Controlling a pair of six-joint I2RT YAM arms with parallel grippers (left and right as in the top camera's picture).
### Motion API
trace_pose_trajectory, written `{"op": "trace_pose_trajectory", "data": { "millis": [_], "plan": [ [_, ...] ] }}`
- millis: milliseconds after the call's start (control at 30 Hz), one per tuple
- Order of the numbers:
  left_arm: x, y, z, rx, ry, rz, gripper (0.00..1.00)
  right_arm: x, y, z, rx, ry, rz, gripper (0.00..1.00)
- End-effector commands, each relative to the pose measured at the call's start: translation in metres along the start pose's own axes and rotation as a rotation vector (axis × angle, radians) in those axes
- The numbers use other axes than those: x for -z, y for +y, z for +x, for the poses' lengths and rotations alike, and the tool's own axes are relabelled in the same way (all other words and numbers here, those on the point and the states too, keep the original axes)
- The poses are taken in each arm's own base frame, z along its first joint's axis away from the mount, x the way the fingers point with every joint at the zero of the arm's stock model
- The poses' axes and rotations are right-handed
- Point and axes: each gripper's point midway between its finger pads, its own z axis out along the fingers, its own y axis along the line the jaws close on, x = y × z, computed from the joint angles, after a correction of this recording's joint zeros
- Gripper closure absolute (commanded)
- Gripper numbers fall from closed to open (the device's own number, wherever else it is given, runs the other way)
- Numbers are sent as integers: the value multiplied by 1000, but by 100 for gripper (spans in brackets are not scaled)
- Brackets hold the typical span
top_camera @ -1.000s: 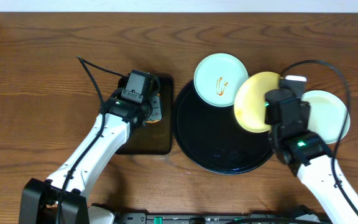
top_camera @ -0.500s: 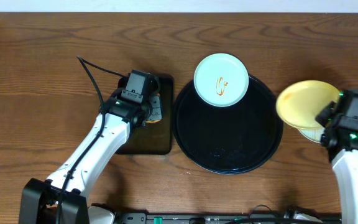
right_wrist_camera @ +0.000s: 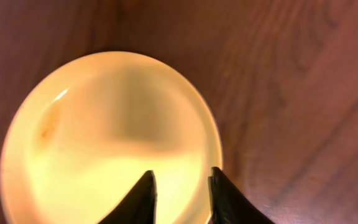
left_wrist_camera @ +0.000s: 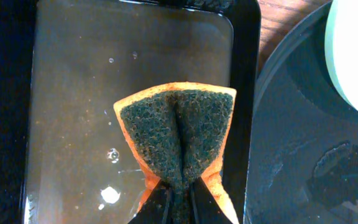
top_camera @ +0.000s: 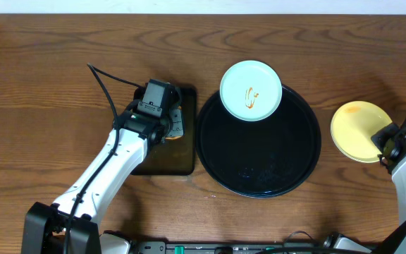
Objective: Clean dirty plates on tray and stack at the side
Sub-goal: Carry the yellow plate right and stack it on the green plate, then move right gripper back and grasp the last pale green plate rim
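The yellow plate (top_camera: 358,130) lies flat to the right of the round black tray (top_camera: 259,166). It takes up the left part of the right wrist view (right_wrist_camera: 104,143). The second mint-white plate seen there earlier is hidden under it. My right gripper (top_camera: 388,137) is at the yellow plate's right edge, its fingers (right_wrist_camera: 180,177) apart just above the plate and holding nothing. A mint-white plate (top_camera: 251,89) with an orange sauce smear rests on the tray's far rim. My left gripper (top_camera: 169,121) is shut on an orange and dark green sponge (left_wrist_camera: 179,127).
A smaller rectangular black tray (top_camera: 182,161) holding shallow water (left_wrist_camera: 73,112) sits left of the round tray, with the left gripper and sponge over it. The left arm's cable runs across the wood at the left.
My right gripper carried the yellow plate off the round tray to the right and set it down flat over the mint-white plate there. The left arm has not moved.
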Motion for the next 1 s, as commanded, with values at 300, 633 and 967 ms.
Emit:
{"op": "trace_pose_trajectory", "data": {
  "millis": [300,633,967],
  "plan": [
    [-6,7,6,-9,17,-24,91,54,148,44,282,144,-725,43],
    [-6,7,6,-9,18,-24,91,56,217,104,583,91,-766,44],
    [-6,7,6,-10,18,-24,92,15,261,165,606,154,-828,51]
  ]
}}
